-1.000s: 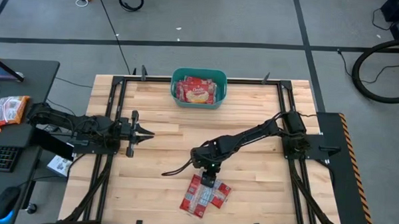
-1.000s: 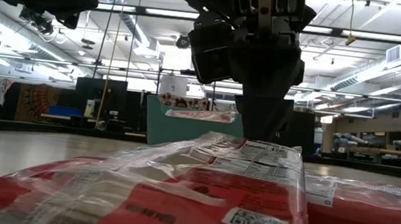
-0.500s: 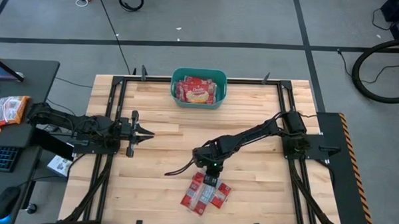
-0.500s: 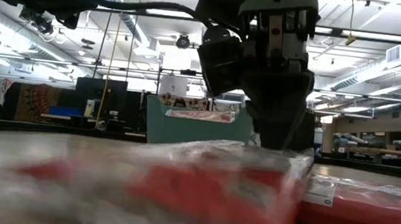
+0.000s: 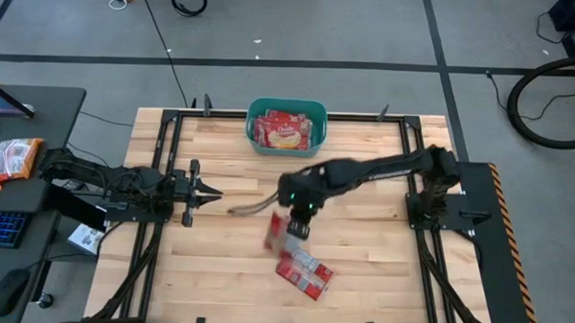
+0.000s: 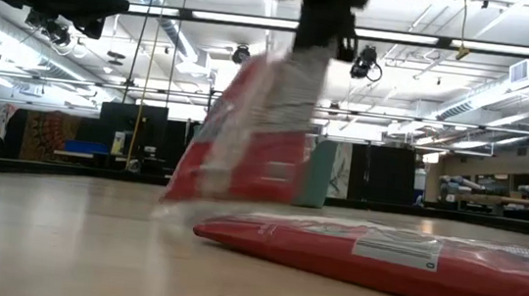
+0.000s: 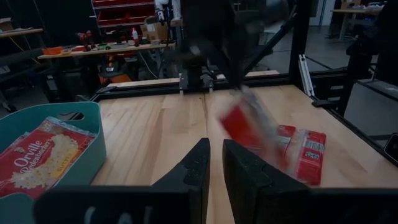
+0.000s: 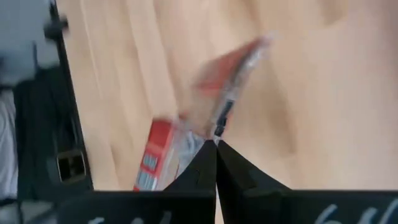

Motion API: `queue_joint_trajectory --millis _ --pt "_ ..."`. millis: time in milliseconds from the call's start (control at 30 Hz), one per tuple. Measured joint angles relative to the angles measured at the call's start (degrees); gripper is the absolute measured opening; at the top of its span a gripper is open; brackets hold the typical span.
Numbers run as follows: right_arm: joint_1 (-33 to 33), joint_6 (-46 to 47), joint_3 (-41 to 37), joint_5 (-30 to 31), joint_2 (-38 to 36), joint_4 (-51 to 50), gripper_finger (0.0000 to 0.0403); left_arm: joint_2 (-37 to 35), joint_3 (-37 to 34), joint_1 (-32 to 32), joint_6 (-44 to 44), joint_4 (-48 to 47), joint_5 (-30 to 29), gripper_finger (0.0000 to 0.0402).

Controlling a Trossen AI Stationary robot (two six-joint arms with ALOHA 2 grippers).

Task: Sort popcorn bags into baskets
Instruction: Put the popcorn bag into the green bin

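**Right tool lifting one popcorn bag above the tabletop**

The right tool (image 5: pixel 294 219) hangs over the middle of the wooden tabletop (image 5: pixel 361 260), its two fingers pinched together on the top edge of a red popcorn bag (image 5: pixel 276 235). The held bag dangles clear of the wood; in the low view it appears blurred, hanging upright (image 6: pixel 246 136) from above. A second popcorn bag (image 5: pixel 304 273) lies flat on the tabletop just below and beside the held one, nearer the front edge, and shows in the low view as a long red packet with a white label (image 6: pixel 371 258). The teal basket (image 5: pixel 316 110) stands at the far edge of the tabletop, well apart from both bags, and already contains packets, the uppermost bearing a yellow popcorn picture (image 5: pixel 286 133). The left tool (image 5: pixel 208 192) rests at the left side of the tabletop, pointing toward the centre, its fingers narrow with only a slim gap between them (image 7: pixel 199 168) and holding nothing.
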Motion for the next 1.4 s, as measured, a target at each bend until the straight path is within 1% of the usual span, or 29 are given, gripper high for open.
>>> queue_joint_trajectory --millis 100,233,300,467,567,900,1033,1167,1400 --pt "-2.3 -0.1 0.9 3.7 -3.2 0.1 0.0003 0.0 0.0 0.0 0.0 0.0 0.0 0.0048" --pt "-6.5 1.0 0.9 11.0 -7.7 0.3 0.0003 0.0 0.0 0.0 0.0 0.0 0.0 0.0048" --pt "-8.8 1.0 0.9 13.8 -9.8 0.8 0.0003 0.0 0.0 0.0 0.0 0.0 0.0 0.0048" --pt "-14.1 -2.2 0.9 19.5 -14.7 1.6 0.0003 0.0 0.0 0.0 0.0 0.0 0.0 0.0048" --pt "-17.5 -5.6 0.9 21.2 -16.5 1.7 0.0003 0.0 0.0 0.0 0.0 0.0 0.0 0.0048" --pt "-27.0 -14.2 0.9 19.8 -17.0 0.3 0.0003 0.0 0.0 0.0 0.0 -0.3 0.0 0.0048" --pt "-30.2 -15.8 1.0 17.5 -15.8 2.2 0.0003 0.0 0.0 0.0 0.3 -0.3 0.0 0.0048" --pt "-32.3 -18.3 0.8 14.4 -11.2 3.9 0.0003 0.0 0.0 0.0 1.0 -0.4 0.0 0.0048" --pt "-33.6 -21.1 0.8 5.8 -0.7 15.1 0.0003 0.0 0.0 0.0 1.0 -0.4 0.0 0.0048"
